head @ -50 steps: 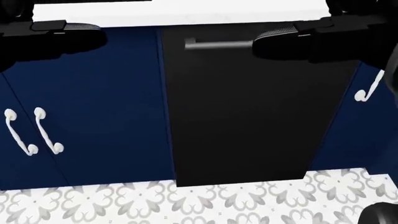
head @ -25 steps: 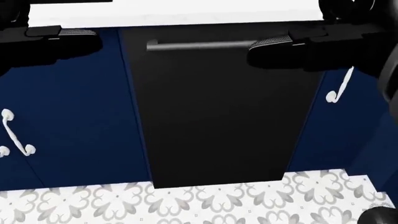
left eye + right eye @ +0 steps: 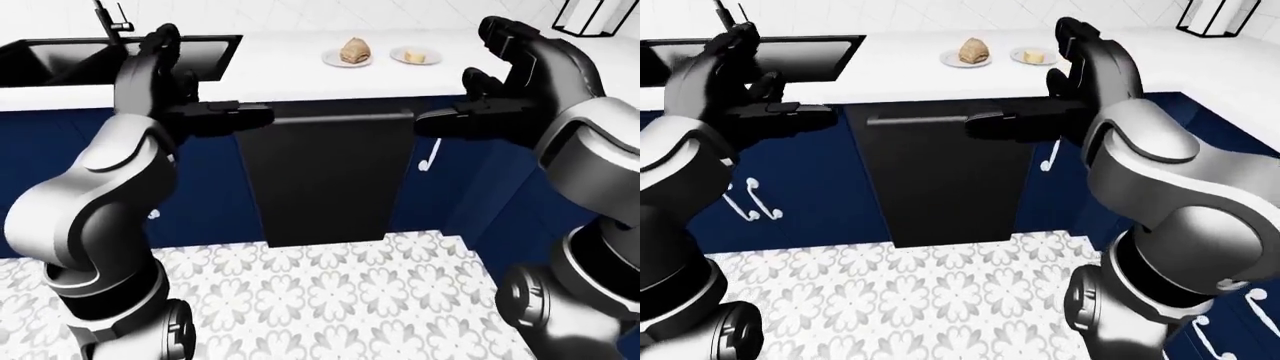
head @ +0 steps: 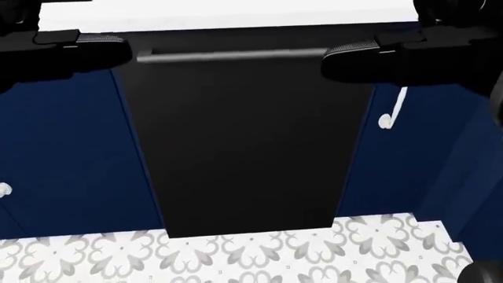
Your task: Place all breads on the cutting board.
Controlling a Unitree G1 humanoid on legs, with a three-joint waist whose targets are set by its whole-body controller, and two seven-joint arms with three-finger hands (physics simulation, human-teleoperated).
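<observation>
A brown bread (image 3: 354, 51) lies on a white plate on the white counter (image 3: 290, 71) at the top of the left-eye view. A smaller pale bread (image 3: 417, 55) lies on a second plate just to its right. No cutting board shows in any view. My left hand (image 3: 200, 112) is open and empty, held out level in the air short of the counter edge. My right hand (image 3: 470, 112) is open and empty too, at the same height, to the right of the black panel.
A black sink (image 3: 60, 60) with a faucet sits in the counter at top left. Below the counter are navy cabinets (image 4: 63, 147) with white handles and a black dishwasher panel (image 4: 243, 147) with a bar handle. Patterned tile floor (image 3: 330, 300) lies below. A black wire rack (image 3: 600, 19) stands top right.
The whole head view has shifted left: the camera has moved to the right, so the black panel and cabinet handles slid left. Both hands keep their pose.
</observation>
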